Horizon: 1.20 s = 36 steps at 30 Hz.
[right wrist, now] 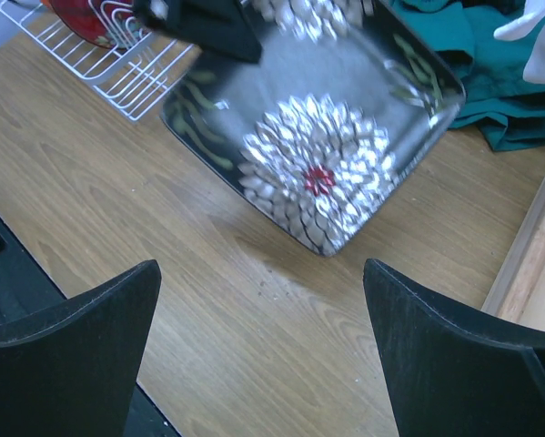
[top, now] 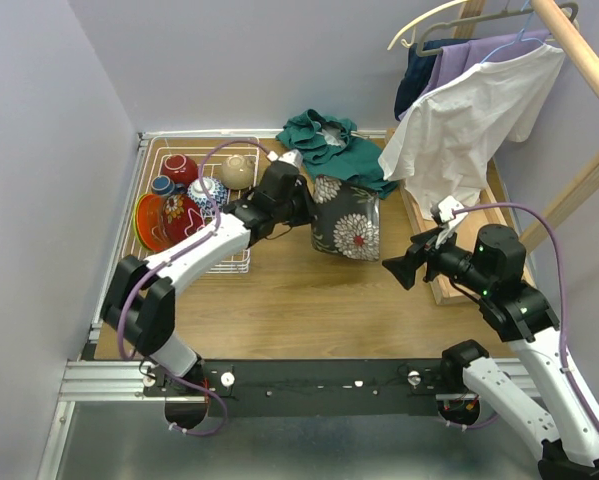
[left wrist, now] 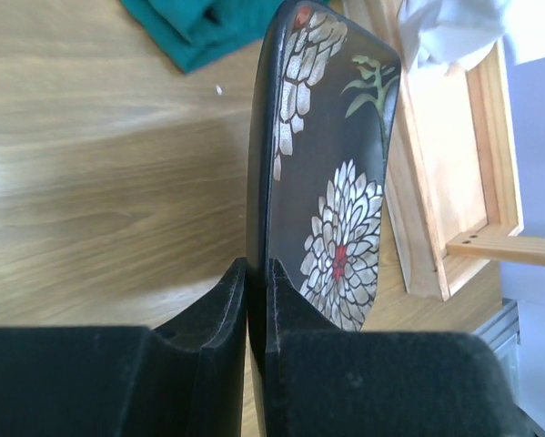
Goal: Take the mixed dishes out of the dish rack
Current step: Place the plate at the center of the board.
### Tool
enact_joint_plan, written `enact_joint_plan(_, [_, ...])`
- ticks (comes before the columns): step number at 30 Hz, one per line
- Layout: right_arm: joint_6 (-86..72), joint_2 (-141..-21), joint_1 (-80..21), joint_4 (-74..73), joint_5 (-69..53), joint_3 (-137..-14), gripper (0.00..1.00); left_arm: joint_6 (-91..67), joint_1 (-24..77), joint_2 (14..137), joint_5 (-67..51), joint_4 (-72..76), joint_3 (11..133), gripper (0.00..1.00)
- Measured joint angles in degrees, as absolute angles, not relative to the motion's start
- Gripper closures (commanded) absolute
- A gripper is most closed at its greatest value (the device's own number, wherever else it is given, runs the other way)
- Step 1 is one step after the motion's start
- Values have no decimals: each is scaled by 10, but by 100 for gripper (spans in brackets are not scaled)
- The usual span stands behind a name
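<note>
Slippage threatens: left gripper (left wrist: 257, 273) clamps the black floral plate (left wrist: 331, 182) by its rim alone; right gripper (right wrist: 261, 273) gapes empty.

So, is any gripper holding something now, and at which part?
The left gripper is shut on the black square floral plate, pinching its rim at one edge. The right gripper is open and holds nothing.

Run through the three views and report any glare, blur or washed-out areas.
Top external: evenly lit and sharp, with only soft shadows around the black square floral plate. Left wrist: plate crisp, the left claw a featureless black mass, the white cloth washed out. Right wrist: plate's silver petals smeared and glaring, dish rack corner soft, right claw dark.
</note>
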<state>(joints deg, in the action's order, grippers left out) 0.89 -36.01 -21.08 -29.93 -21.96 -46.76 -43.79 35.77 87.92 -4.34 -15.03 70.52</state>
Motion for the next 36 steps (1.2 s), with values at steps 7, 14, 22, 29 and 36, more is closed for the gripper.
enact_joint_plan(7, [9, -358, -211, -296, -220, -468, 0, -482, 383, 962, -43, -65, 666, 100])
enact_joint_plan(14, [9, -359, -211, -296, -220, -468, 0, -508, 395, 1009, -31, -11, 647, 93])
enact_joint_plan(22, [9, -359, -211, -296, -219, -468, 0, -533, 396, 1043, -36, 32, 640, 60])
enact_joint_plan(29, [9, -360, -211, -296, -219, -468, 0, -541, 396, 1050, -38, 48, 642, 30])
enact_joint_plan(36, [9, -360, -211, -296, -219, -468, 0, -535, 396, 1052, -39, 36, 652, 9])
